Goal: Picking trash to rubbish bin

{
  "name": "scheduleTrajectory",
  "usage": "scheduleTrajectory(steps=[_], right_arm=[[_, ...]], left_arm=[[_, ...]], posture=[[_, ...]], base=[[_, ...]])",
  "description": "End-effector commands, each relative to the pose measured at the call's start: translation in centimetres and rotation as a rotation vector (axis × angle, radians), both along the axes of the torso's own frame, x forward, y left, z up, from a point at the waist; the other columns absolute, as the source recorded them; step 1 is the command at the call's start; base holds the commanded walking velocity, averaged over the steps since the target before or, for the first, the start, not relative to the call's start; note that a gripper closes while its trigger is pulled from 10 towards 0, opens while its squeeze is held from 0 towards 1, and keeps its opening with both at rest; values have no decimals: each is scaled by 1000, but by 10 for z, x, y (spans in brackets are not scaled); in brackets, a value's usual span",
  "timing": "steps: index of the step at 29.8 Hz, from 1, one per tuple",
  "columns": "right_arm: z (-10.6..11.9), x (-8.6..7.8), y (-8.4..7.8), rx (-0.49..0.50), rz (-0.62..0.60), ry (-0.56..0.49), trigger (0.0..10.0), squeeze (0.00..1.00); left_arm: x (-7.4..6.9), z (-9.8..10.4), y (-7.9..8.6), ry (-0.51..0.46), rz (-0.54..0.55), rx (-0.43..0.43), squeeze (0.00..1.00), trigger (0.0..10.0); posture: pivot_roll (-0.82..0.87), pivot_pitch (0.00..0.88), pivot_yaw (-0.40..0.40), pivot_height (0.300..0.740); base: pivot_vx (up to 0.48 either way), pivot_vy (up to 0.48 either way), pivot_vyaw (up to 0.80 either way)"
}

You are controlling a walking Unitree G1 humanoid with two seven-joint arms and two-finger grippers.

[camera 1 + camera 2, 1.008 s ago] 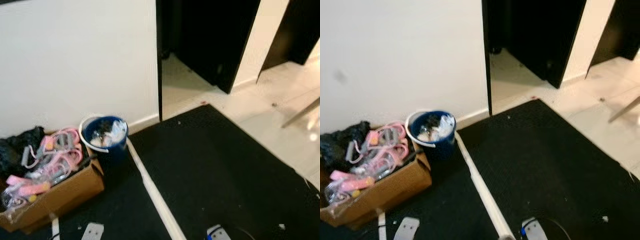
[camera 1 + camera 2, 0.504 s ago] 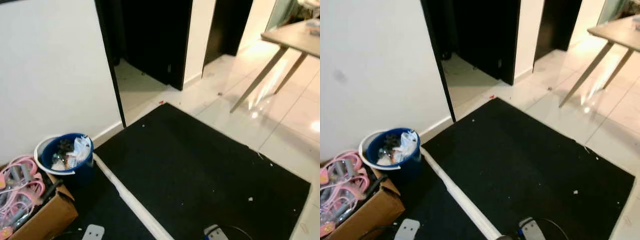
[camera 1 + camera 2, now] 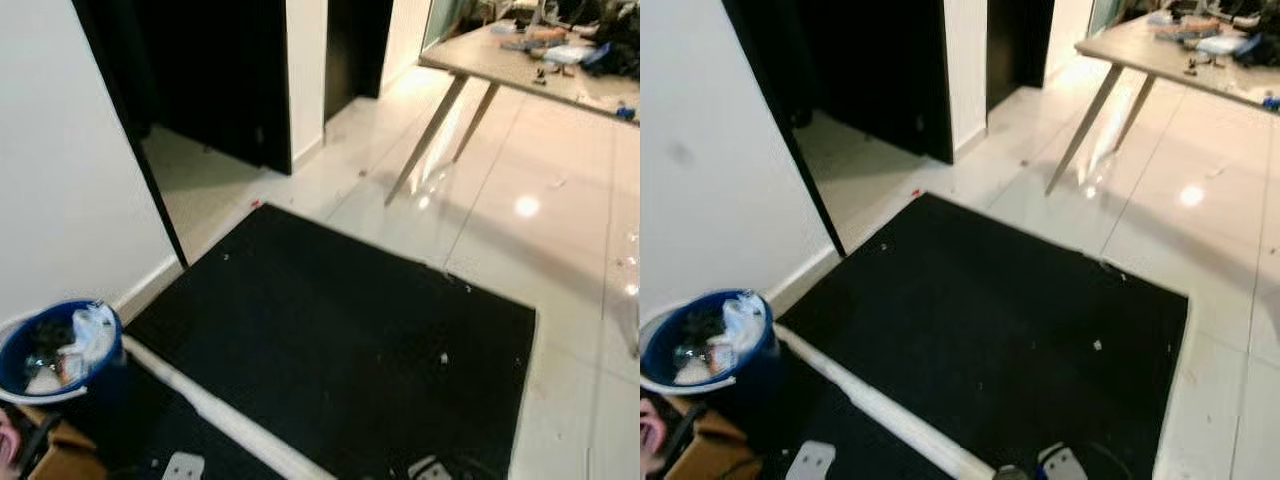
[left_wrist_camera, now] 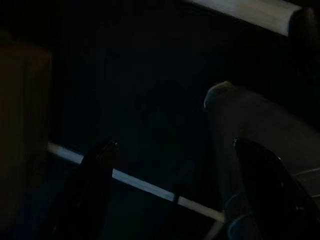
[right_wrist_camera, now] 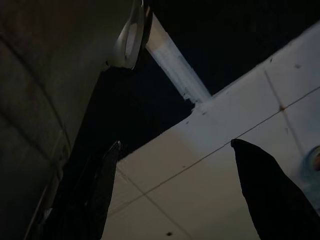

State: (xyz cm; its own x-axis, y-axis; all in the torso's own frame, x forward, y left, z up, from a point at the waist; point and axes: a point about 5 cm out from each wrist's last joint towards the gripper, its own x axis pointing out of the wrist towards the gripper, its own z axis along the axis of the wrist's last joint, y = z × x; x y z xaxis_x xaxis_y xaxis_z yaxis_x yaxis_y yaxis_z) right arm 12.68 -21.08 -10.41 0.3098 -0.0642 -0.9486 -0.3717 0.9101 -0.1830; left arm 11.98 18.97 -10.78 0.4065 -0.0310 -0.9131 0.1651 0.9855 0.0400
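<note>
- Standing upright on the floor against the white wall (image 3: 710, 150), the blue rubbish bin (image 3: 702, 345) sits at the robot's near left, its round mouth facing up, so it has no long axis across the floor.
- The bin has a white handle and holds crumpled white and clear trash (image 3: 740, 325) piled inside, near the top.
- Just beside the bin, toward the robot, the corner of a brown cardboard box (image 3: 695, 450) shows, with a bit of pink at the picture's edge.
- A long white strip (image 3: 875, 405) lies on the floor, running from beside the bin diagonally toward the robot's near right, along the edge of the black mat.
- The black mat (image 3: 990, 320) covers the floor ahead, with small white specks (image 3: 1097, 345) scattered on its far right part.
- Beyond the mat lies glossy pale tiled floor (image 3: 1210, 230) with light reflections.
- A dark open doorway (image 3: 870, 70) stands ahead on the left, and a second dark opening beyond a white wall section.
- At the far right, a light-topped table (image 3: 1160, 50) on slanted legs carries small items too blurred to name.
- The left gripper (image 4: 175, 192) hangs in deep shade with its two black fingers apart, nothing between them; a pale line crosses the dark floor below.
- The right gripper (image 5: 175, 192) hangs over pale tiles and the mat's edge, fingers spread apart and empty.
</note>
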Motion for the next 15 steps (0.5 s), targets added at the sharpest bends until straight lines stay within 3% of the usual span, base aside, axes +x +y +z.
scheduleTrajectory(steps=[1,7,15], right_arm=[[-1,1,6,19,19,4,10000,0],[2,8,7,18,32,-10,10000,0],[1,6,6,13,43,-1,10000,0]], left_arm=[[4,2,3,-12,-23,16,0,10000],[10,3,2,-32,-7,-2,0,10000],[8,3,0,-26,-14,-4,0,10000]], posture=[[-112,42,96,740],[-121,29,93,740],[-124,35,93,740]], base=[[0,0,-800],[0,0,-800],[0,0,-800]])
